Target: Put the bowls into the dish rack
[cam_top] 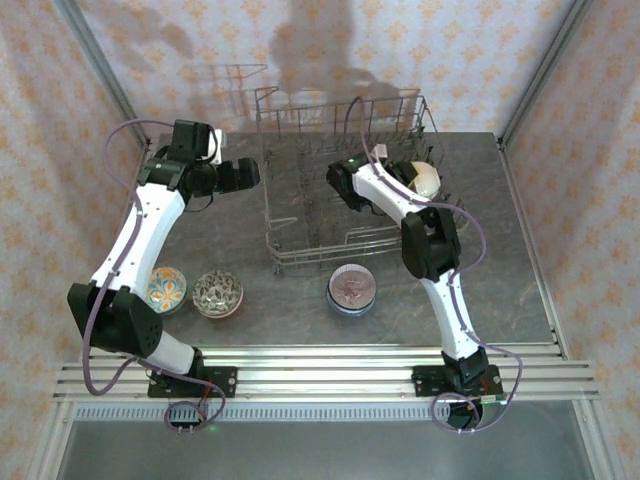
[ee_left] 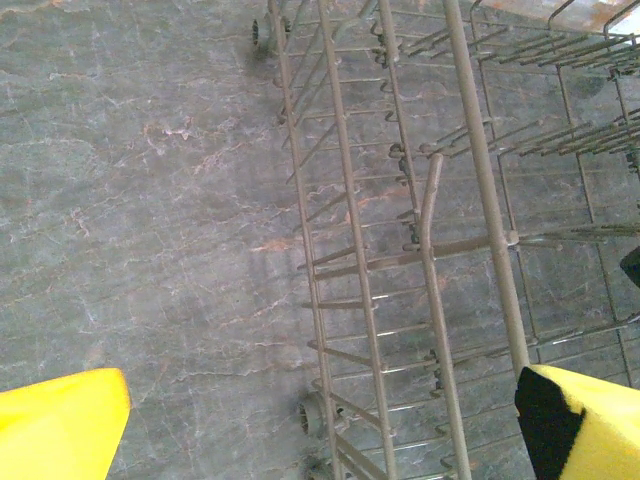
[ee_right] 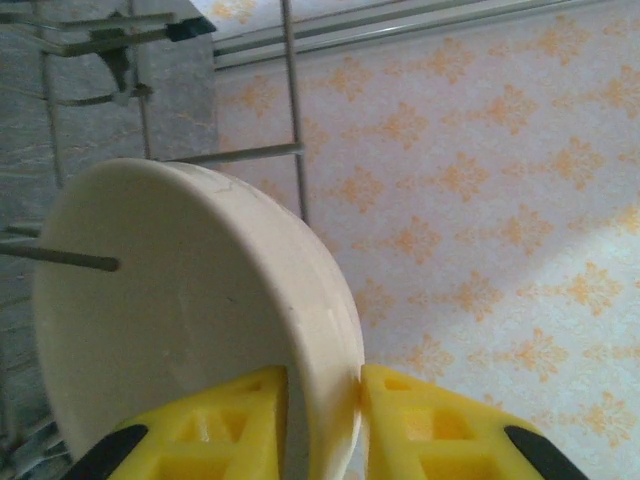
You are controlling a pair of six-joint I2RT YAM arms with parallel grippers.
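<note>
A plain cream bowl stands on edge at the right end of the grey wire dish rack, with a tine against its inside. My right gripper straddles its rim. The outer finger touches the bowl, and a narrow gap shows at the inner finger, so the jaws are slightly open. My left gripper hangs wide open and empty over the rack's left side. Three patterned bowls sit on the table in front: two on the left and one near the middle.
The grey marble tabletop stretches left of and in front of the rack. Patterned walls close in the back and both sides. Upright tines line the rack floor. A metal rail runs along the near edge.
</note>
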